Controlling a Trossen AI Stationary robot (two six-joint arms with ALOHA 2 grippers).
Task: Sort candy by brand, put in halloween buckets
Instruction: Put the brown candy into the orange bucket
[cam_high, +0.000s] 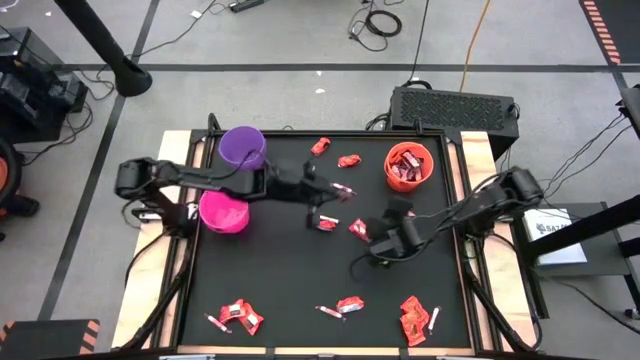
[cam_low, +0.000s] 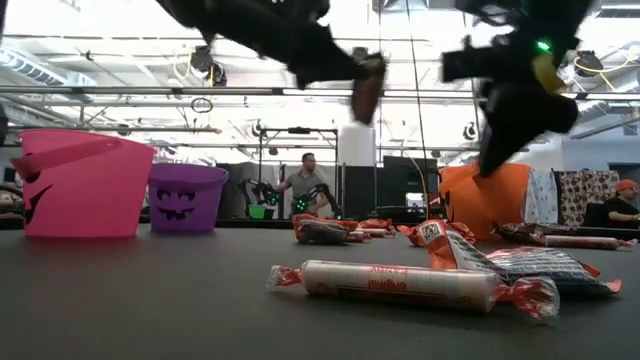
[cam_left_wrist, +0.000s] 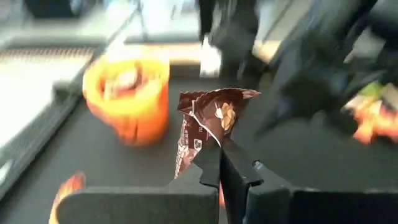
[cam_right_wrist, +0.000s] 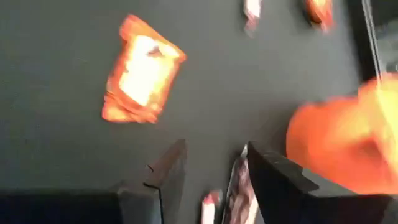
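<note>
Clamped shut, my left gripper pinches the bottom edge of a dark brown-red candy packet, lifted clear of the black table. In my left wrist view the packet stands with its long axis running straight out from my fingertips, its crimped free end pointing away from me with the orange bucket off to its left. From the high view, this gripper sits over the middle of the table, reaching out from the left side past the purple bucket and the pink bucket, which sit close together at the left edge. In the low view the packet hangs long axis up and down, above the tabletop.

My right gripper hovers over the table right of centre, near the orange bucket, fingers parted with nothing clearly between them. A small pinkish stick and a dark packet edge lie on the table just below its fingers, and a shiny orange-red packet lies flat farther out.

The orange bucket already holds red packets. Loose candy is scattered on the table: two red pieces near the back edge, several along the front edge. A long wrapped roll lies on its side closest to the low camera, its long axis across that view.
</note>
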